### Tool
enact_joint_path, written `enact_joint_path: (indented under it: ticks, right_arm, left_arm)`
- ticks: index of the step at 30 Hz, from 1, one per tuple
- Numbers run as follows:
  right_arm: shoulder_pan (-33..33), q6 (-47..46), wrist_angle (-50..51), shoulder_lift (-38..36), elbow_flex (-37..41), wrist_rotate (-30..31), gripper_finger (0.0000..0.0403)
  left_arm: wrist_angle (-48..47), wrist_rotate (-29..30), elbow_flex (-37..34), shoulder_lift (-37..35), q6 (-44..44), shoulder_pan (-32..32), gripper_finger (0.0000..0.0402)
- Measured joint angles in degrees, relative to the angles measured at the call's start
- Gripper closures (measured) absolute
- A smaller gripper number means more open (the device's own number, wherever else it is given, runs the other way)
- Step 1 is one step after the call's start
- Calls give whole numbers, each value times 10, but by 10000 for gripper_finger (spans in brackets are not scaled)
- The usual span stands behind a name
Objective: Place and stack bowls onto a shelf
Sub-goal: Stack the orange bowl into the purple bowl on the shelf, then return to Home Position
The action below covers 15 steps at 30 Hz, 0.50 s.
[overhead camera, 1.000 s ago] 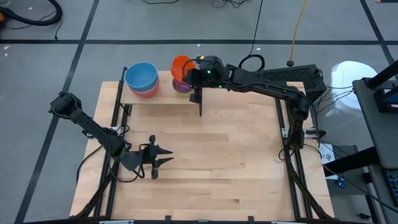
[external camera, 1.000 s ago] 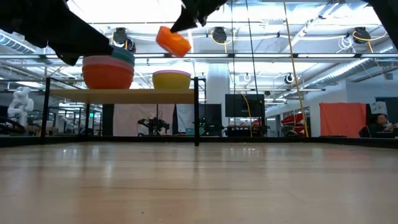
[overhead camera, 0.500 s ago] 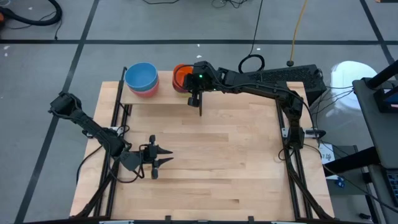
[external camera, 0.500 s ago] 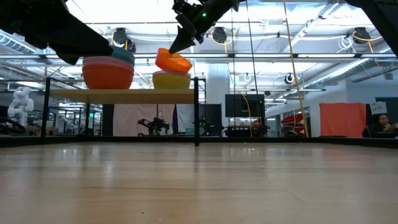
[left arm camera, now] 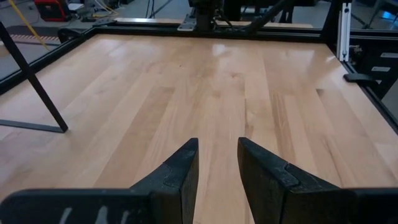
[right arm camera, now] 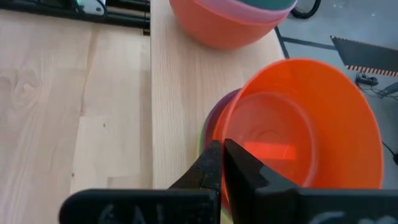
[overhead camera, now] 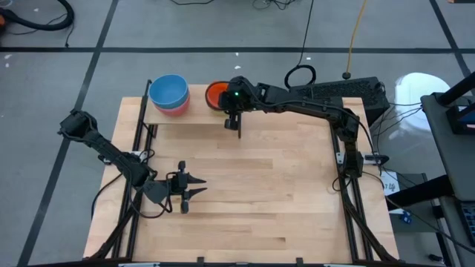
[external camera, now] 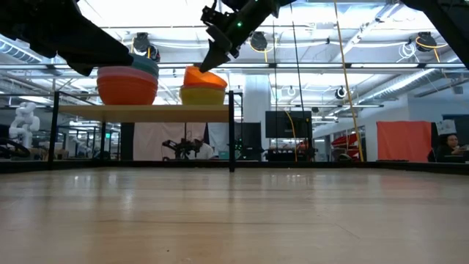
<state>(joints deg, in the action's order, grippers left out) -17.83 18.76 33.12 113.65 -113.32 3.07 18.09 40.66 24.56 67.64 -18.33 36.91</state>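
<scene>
An orange bowl (right arm camera: 298, 124) sits slightly tilted on top of the right-hand stack on the shelf (overhead camera: 197, 111), over a yellow bowl (external camera: 201, 94) and a purple rim (right arm camera: 214, 121). My right gripper (right arm camera: 222, 148) is shut on the orange bowl (overhead camera: 216, 93). The left-hand stack (overhead camera: 168, 92) stands on the shelf's left half, a blue bowl on top, with pink and red-orange bowls (external camera: 127, 88) under it. My left gripper (overhead camera: 199, 185) waits open, low over the table's left side, touching nothing. My right gripper pinches the orange bowl's rim (right arm camera: 231, 134) on the side toward the table's near edge, one finger (right arm camera: 249, 171) inside the bowl and the other outside. The fingers come slanting down from the near right. The bowl's base rests in the yellow bowl, its held side a little higher.
The shelf stands on thin black posts (external camera: 231, 132) at the table's far edge, with open room under the board. The wide wooden tabletop (overhead camera: 282, 185) stretches between both arms. Black frame rails (overhead camera: 137, 141) run along the table's left and right sides.
My right gripper has moved almost straight down, staying shut on the orange bowl. The bowl, held tipped on its side above the shelf a second ago, has turned nearly upright and come down onto the yellow bowl of the right stack.
</scene>
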Motion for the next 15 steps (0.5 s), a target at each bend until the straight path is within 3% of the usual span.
enact_joint_path:
  ticks: [15]
  right_arm:
    - [-1,5,-45,0,26,1,357]
  left_arm:
    - [0,0,0,0,0,0,286]
